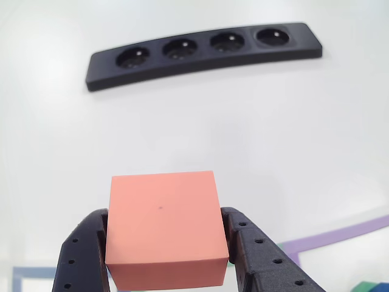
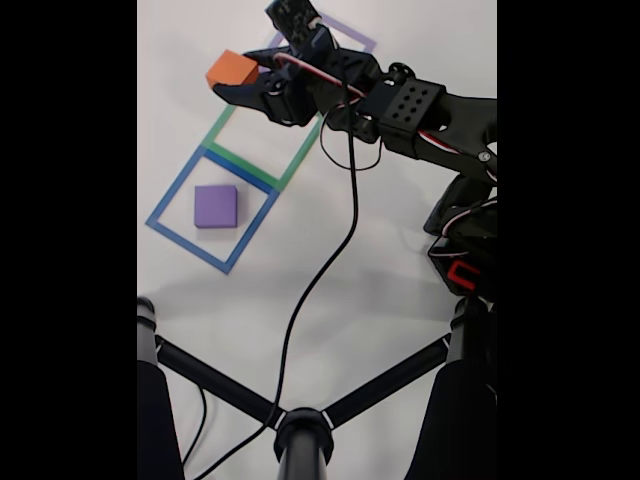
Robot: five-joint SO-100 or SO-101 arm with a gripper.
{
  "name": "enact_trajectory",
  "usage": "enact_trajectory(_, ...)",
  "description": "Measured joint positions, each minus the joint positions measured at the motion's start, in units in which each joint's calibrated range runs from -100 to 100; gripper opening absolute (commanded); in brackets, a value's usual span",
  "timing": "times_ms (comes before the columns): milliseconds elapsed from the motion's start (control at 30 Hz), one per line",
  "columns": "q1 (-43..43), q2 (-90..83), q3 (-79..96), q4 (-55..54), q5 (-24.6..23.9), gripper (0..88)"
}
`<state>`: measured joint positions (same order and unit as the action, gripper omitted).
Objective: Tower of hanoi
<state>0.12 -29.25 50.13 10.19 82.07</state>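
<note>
An orange cube [image 1: 163,228] sits between the two black fingers [image 1: 82,255] of my gripper [image 1: 165,255], which is shut on it and holds it above the white table. In the fixed view the same orange cube [image 2: 232,70] hangs at the tip of the gripper [image 2: 240,84], over the upper part of the green taped square [image 2: 222,125]. A purple cube [image 2: 215,206] lies flat inside the blue taped square [image 2: 180,185], apart from the gripper. A purple taped square [image 2: 352,35] lies beyond the arm.
A black power strip [image 1: 203,52] with several sockets lies on the white table past the gripper. A black cable [image 2: 335,250] trails down from the arm. Black stand legs [image 2: 300,425] cross the bottom of the fixed view.
</note>
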Motion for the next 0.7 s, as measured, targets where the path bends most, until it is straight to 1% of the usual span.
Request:
enact_trajectory(67, 0.0, -2.11, -5.4, 8.51, -0.79, 11.4)
enact_trajectory(200, -1.15, -5.4, -17.93, 26.73, -0.79, 11.3)
enact_trajectory(333, -3.44, -5.99, -32.2, 45.43, 1.38, 11.5)
enact_trajectory(400, -4.75, -6.42, -38.03, 52.65, 1.97, 11.4)
enact_trajectory(500, -6.96, -7.85, -43.6, 60.59, 3.15, 11.2)
enact_trajectory(600, -9.17, -8.53, -46.91, 64.77, 4.53, 11.2)
enact_trajectory(700, -11.46, -9.03, -47.78, 66.93, 7.09, 11.2)
